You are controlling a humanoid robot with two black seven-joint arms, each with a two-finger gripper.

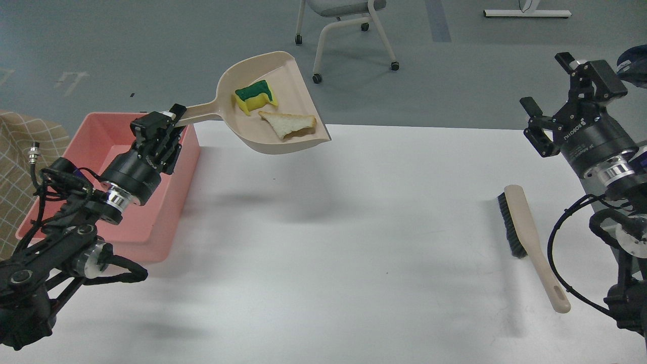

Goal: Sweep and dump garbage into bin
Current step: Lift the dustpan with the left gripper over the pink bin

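My left gripper (pixel 164 123) is shut on the handle of the beige dustpan (pixel 298 93) and holds it in the air, just right of the pink bin (pixel 108 132). In the pan lie the garbage: the yellow and green sponge (pixel 255 95) and the white bread slice (pixel 287 123). The pan's mouth points right and slightly away from me, away from the bin. My right gripper (pixel 548 93) is open and empty, raised beyond the table's right edge.
The beige brush (pixel 530 242) with black bristles lies on the white table (pixel 343 263) at the right, in front of my right arm. A wheeled chair (pixel 343 30) stands on the floor behind the table. A checked cloth (pixel 20 146) shows left of the bin.
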